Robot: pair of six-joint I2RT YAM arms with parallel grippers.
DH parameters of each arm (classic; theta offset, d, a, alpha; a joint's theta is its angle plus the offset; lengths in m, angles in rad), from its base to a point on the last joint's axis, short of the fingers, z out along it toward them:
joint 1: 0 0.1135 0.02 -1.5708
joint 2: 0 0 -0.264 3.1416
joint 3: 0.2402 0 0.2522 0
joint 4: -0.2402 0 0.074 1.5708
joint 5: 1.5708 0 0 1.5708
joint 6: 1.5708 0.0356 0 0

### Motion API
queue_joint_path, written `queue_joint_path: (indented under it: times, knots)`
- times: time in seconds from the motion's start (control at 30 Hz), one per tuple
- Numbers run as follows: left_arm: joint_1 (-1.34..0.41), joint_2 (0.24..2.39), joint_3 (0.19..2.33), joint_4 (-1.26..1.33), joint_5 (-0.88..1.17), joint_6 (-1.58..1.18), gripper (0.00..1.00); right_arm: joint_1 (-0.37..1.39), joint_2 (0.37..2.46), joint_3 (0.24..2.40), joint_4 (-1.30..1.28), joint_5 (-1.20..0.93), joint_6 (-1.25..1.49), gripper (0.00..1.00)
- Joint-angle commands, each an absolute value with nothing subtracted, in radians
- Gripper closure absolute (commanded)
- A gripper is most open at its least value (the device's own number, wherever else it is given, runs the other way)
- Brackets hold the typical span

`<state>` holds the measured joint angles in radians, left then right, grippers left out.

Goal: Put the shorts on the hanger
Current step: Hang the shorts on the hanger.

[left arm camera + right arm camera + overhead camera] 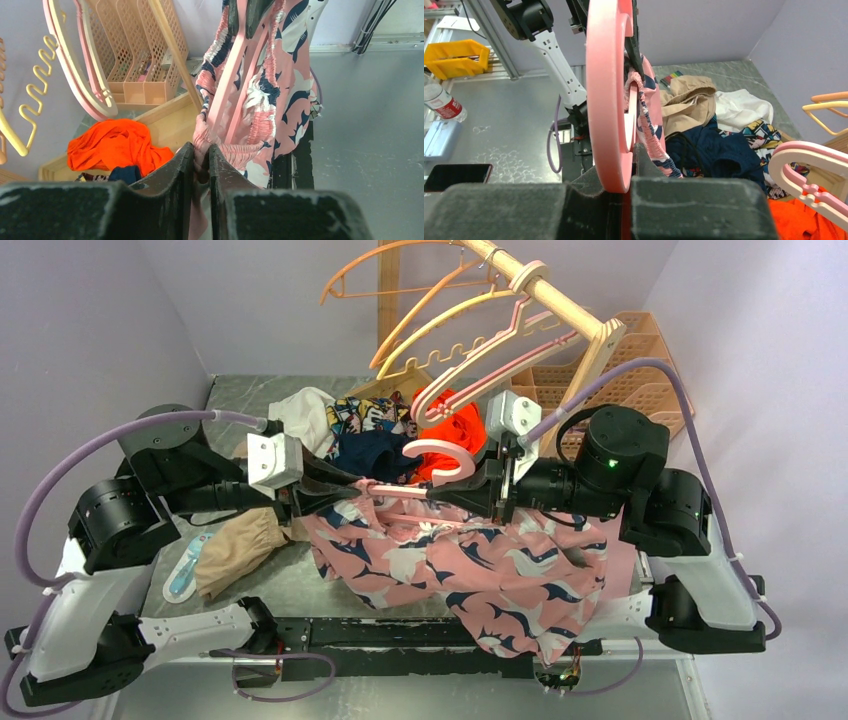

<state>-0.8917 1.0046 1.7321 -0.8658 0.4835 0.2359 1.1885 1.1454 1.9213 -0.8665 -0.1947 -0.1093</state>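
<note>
From above, the shorts point(480, 560) sag soft and light along the hanger point(440, 455), held up between both arms and spilling over the table's point(300, 585) near edge. Expect them to slip, so take the gathered waistband. At the left wrist, your left gripper point(201, 155) pinches that waistband, jaws nearly together. At the right wrist, your right gripper point(624, 170) clamps the stiff hanger's neck.

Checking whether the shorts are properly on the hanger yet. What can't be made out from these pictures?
- Top view: the ends of the hanger bar are hidden at the two pincers; only its middle and hook show clearly.
- Left wrist view: bunched waistband in the left pincer hides whether the hanger's end sits inside it.
- Right wrist view: the hook, cut off by the top edge, blocks most of the shorts.
</note>
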Motion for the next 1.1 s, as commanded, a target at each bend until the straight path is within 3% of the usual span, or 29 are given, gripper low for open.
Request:
queue_joint_path:
  times: [0.0, 0.03, 0.17, 0.37, 0.6, 0.83, 1.07]
  knots:
    - [-0.889, 1.025, 1.719, -0.797, 0.542, 0.219, 0.81, 1.189, 1.127, 1.905, -0.794, -0.224, -0.097, 1.0]
    - [-0.888, 1.027, 1.723, -0.783, 0.55, 0.214, 0.79, 1.189, 1.127, 1.903, -0.792, -0.219, -0.096, 1.0]
    - [-0.888, 1.01, 1.735, -0.743, 0.513, 0.182, 0.41, 1.188, 1.122, 1.905, -0.785, -0.187, -0.074, 1.0]
    - [-0.888, 0.811, 1.59, -0.526, 0.37, 0.05, 0.24, 1.188, 1.088, 1.85, -0.678, -0.037, 0.022, 1.0]
    - [-0.888, 0.626, 1.447, -0.38, 0.254, -0.127, 0.27, 1.188, 1.127, 1.807, -0.513, 0.031, 0.141, 1.0]
    - [-0.887, 0.643, 1.399, -0.401, 0.272, -0.256, 0.36, 1.189, 1.18, 1.741, -0.321, 0.091, 0.241, 1.0]
    - [-0.887, 0.665, 1.329, -0.32, 0.222, -0.39, 0.4, 1.192, 1.203, 1.71, -0.304, 0.179, 0.277, 1.0]
